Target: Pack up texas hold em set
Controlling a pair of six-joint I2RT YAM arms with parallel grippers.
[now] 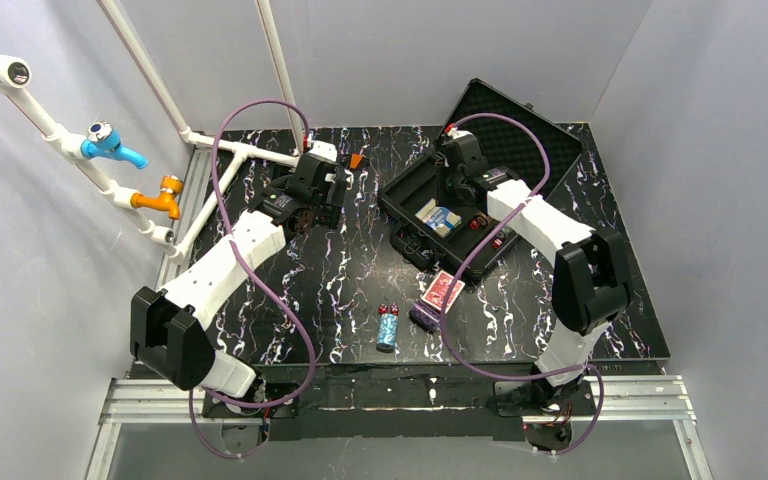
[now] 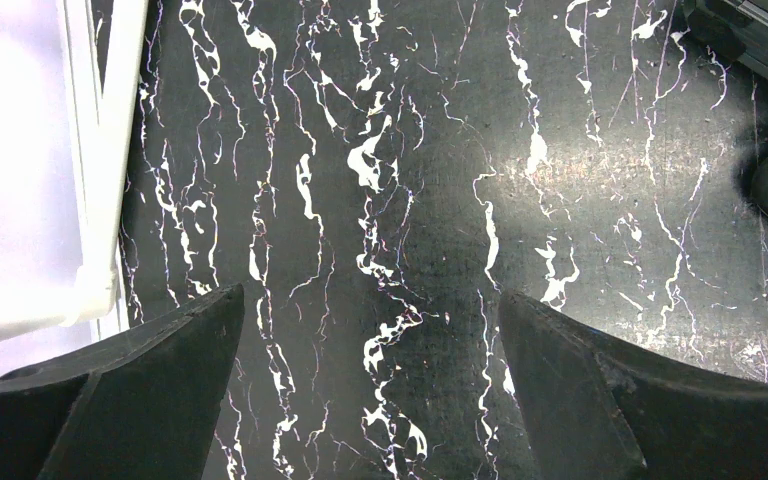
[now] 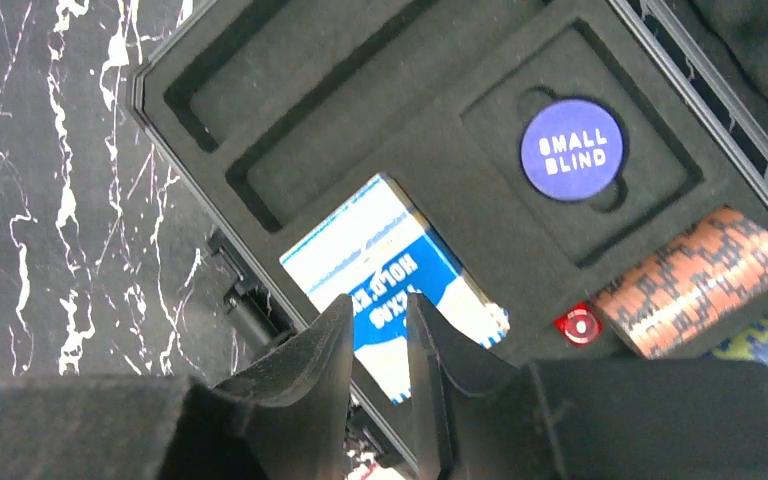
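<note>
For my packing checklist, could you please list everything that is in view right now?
open black hard case with foam-lined lid: one, table's far right
blue-and-white card deck: one, inside the case
round disc marked SMALL BLIND: one, blue, case recess
orange-and-black chip stack: one, lying in the case
red card deck: one, on the table near the case
purple chip stack: one, beside the red deck
blue chip stack: one, lying on the table
small red dice: two, by the blue stack
white pipe frame: one, blue and orange fittings, left
black marbled table: one, under everything
left gripper: open, over bare table
right gripper: slightly open, above the blue-and-white deck
</note>
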